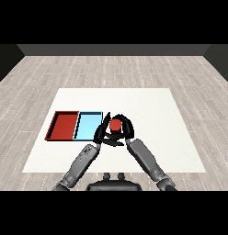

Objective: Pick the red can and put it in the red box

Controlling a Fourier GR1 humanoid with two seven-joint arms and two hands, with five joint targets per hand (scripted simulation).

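Grey forearms, 2 of them, come in from the lower corners and meet near the middle of the white table (148, 151). Each ends in 1 black hand, so 2 hands show. There is 1 red can (116, 125), 1 red tray (63, 125) and 1 light blue tray (88, 126).

Nearest of the hands, the right hand (122, 136) sits at the end of its forearm with fingers and thumb curled round the red can. The can stands upright inside that curl, its red top and upper side showing between the dark fingers that arch over and beside it. Its lower part is hidden by the hand, so whether it touches the table cannot be told.

The left hand (101, 131) lies just beside the right hand, on its left, with straight fingers reaching up toward the far right corner of the light blue tray. Whether those fingers touch the can or the tray rim cannot be told; they close to overlap with the right hand's fingers.

Left of both hands, the 2 trays lie side by side, touching along 1 shared edge. The light blue tray is the closer of the 2 to the hands and sits between the can and the red tray. The red tray lies further left, apart from the can. Beyond the table, pale wooden floor (111, 69) stretches to a dark wall.
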